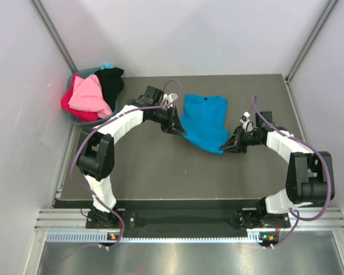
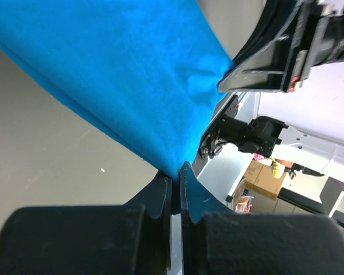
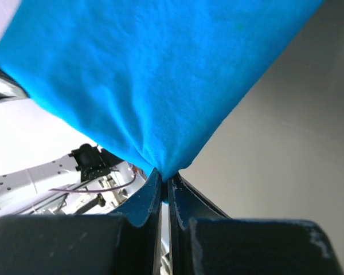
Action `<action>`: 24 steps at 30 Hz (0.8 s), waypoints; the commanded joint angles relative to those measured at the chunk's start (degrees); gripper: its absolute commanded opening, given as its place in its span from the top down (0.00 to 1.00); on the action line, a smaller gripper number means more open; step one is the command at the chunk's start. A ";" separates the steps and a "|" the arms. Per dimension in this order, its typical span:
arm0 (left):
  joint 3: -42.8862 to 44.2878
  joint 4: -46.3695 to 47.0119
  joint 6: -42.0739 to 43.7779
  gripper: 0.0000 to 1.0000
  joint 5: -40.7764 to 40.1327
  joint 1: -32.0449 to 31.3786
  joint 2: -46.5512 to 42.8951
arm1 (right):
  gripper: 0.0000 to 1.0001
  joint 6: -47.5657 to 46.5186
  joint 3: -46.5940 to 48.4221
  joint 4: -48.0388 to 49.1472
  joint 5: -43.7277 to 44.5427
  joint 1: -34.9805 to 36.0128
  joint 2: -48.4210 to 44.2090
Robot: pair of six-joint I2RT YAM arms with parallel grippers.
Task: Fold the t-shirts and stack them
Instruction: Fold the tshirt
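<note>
Since both sets of jaws are closed to a thin slit with cloth pinched at the tips, the coming move turns on how the blue t-shirt (image 1: 203,119) lies beyond them. The left jaws clamp a point on the shirt's left edge; the right jaws clamp its near right corner. In each wrist view the fabric (image 2: 132,74) fans out and away from the tips in a taut sheet (image 3: 155,74). The held edge runs on a diagonal between the two arms, its right end closer to the bases. From that edge the shirt's long axis runs toward the far side of the tabletop (image 1: 160,172), with the collar end farthest out and apparently resting flat. A fold would probably carry the held edge forward along that axis. The pink, red and black t-shirts (image 1: 93,96) sit heaped in the basket (image 1: 87,71) at the far left, well apart.
</note>
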 commanded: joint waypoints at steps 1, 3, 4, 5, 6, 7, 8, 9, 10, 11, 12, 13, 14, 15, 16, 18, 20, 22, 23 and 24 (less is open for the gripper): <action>-0.77 -0.13 -0.33 1.00 1.04 0.12 -2.59 | 1.00 0.29 2.67 2.90 -0.93 0.09 -1.63; -0.60 0.04 -0.33 1.00 0.86 0.30 -2.41 | 1.00 0.90 4.34 3.95 -1.02 0.09 -0.93; -0.34 0.13 -0.33 1.00 0.51 0.30 -2.41 | 1.00 1.25 5.04 4.31 -1.02 0.00 -0.58; 0.27 -0.04 -0.33 1.00 -0.19 0.30 -2.41 | 1.00 1.43 5.75 4.66 -1.02 0.09 -0.31; 0.72 -0.13 -0.33 1.00 -0.46 0.47 -2.15 | 1.00 1.78 7.41 5.01 -1.19 0.00 0.39; 1.33 -0.13 -0.25 1.00 -0.72 0.56 -1.89 | 1.00 1.69 8.29 5.10 -1.28 -0.17 0.83; 3.08 -0.22 -0.16 1.00 -0.90 1.00 -1.62 | 1.00 1.69 9.26 5.19 -1.28 -0.26 1.18; 4.22 -0.22 0.02 1.00 -1.33 1.26 -0.75 | 1.00 1.78 11.10 5.45 -1.37 -0.44 1.62; 5.80 -0.48 0.37 1.00 -1.69 1.88 -0.05 | 1.00 1.87 11.90 5.71 -1.46 -0.87 2.58; 9.04 -0.40 0.54 1.00 -1.95 2.14 0.74 | 1.00 2.13 12.78 6.15 -1.55 -1.23 3.11; 10.98 -0.31 0.81 1.00 -2.30 2.41 2.93 | 1.00 2.65 14.26 7.29 -1.55 -1.49 4.42; 13.00 -0.14 1.25 1.00 -2.39 3.02 4.25 | 1.00 3.01 14.89 8.08 -1.46 -1.67 5.13; 17.38 0.21 1.51 1.00 -2.39 3.20 5.83 | 1.00 3.45 15.59 8.87 -1.46 -1.76 5.84; 19.77 0.48 1.86 1.00 -2.48 3.29 8.98 | 1.00 3.97 17.08 10.71 -1.46 -1.76 7.41; 22.05 0.74 2.73 1.00 -2.39 3.46 10.75 | 1.00 3.98 17.88 11.42 -1.28 -3.50 8.30; 28.56 0.92 3.27 1.00 -2.31 3.46 16.36 | 1.00 4.15 20.59 13.52 -0.93 -4.39 10.40; 32.69 1.97 3.36 1.00 -1.95 3.46 20.76 | 1.00 4.07 22.88 14.76 -0.76 -5.18 14.18; 34.55 3.46 3.10 1.00 -1.69 3.46 23.33 | 1.00 3.98 26.92 16.26 -0.49 -5.53 18.38; 35.95 3.99 3.01 1.00 -1.60 3.46 25.60 | 1.00 3.72 28.33 16.61 -0.49 -5.71 19.80; 36.75 5.21 2.92 1.00 -1.51 3.46 26.67 | 1.00 3.28 31.30 17.31 -0.58 -5.89 22.78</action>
